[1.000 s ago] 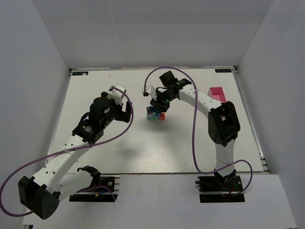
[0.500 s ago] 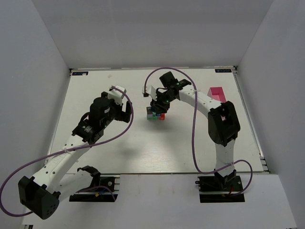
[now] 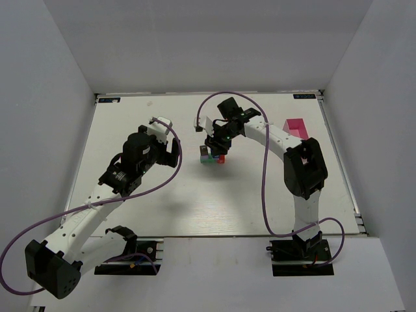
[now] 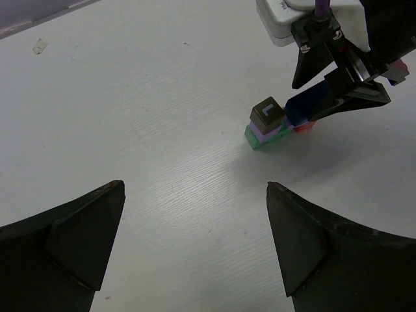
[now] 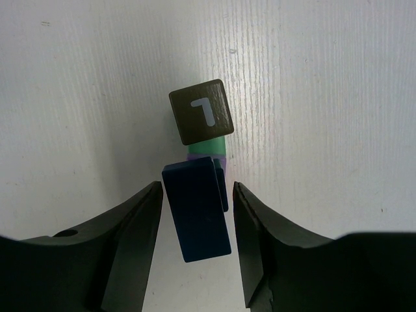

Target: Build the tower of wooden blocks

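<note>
The tower (image 3: 212, 156) stands mid-table, a small cluster of wood blocks in green, lilac, red and blue. In the right wrist view a grey cube (image 5: 200, 112) marked with a white L tops a green block (image 5: 211, 147) and a lilac one. A dark blue brick (image 5: 197, 211) lies on the tower beside the cube, tilted a little. My right gripper (image 5: 197, 188) is open around this brick, with a clear gap on its right side and a thin one on its left. My left gripper (image 4: 195, 186) is wide open over bare table, left of the tower (image 4: 268, 125).
A pink rectangular box (image 3: 296, 127) sits at the right side of the table, behind the right arm. White walls enclose the table on the left, back and right. The left arm's purple cable (image 3: 156, 185) loops over the table's near left part.
The right gripper's jaws have spread apart from the dark blue brick, which stays on the tower. Both arms have otherwise kept their places.
</note>
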Controlling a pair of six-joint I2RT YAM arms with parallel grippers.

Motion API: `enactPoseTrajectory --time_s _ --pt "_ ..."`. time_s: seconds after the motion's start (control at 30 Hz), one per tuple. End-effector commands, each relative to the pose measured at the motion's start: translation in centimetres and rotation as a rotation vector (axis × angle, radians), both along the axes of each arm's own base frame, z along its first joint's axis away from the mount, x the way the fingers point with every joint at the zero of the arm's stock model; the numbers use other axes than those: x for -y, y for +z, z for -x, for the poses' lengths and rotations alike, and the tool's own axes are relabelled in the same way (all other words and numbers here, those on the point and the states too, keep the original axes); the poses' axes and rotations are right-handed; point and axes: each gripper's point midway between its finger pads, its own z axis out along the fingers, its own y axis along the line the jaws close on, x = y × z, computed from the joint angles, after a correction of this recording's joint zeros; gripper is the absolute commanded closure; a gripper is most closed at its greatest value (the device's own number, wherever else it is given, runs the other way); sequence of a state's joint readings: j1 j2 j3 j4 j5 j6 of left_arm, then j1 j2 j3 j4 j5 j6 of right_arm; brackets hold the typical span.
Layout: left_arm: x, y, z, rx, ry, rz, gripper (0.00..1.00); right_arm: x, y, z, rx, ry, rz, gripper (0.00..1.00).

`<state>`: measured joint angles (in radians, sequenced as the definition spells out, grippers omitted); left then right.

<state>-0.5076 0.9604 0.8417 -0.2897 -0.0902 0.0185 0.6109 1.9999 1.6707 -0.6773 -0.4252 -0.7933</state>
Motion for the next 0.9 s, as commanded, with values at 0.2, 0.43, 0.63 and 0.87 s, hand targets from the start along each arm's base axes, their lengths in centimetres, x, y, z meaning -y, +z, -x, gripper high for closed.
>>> enactPoseTrajectory --time_s 0.2,0.43,0.63,0.87 --pt "0.0 0.2 -0.1 0.015 -0.006 0.007 0.00 -0.1 4.1 0.0 0.088 -0.004 -0.073 0.44" --pt "0.0 0.2 -0.1 0.019 -0.009 -0.001 0.00 -0.2 5.7 0.1 0.119 -0.006 -0.103 0.37" --pt "0.1 0.2 0.0 0.017 -0.017 0.002 0.00 0.8 7.9 0.5 0.180 -0.040 -0.122 0.10" --pt "1.3 -0.4 0.4 -0.007 -0.079 0.026 0.00 5.4 12.0 -1.4 0.375 -0.370 -0.206 0.10"
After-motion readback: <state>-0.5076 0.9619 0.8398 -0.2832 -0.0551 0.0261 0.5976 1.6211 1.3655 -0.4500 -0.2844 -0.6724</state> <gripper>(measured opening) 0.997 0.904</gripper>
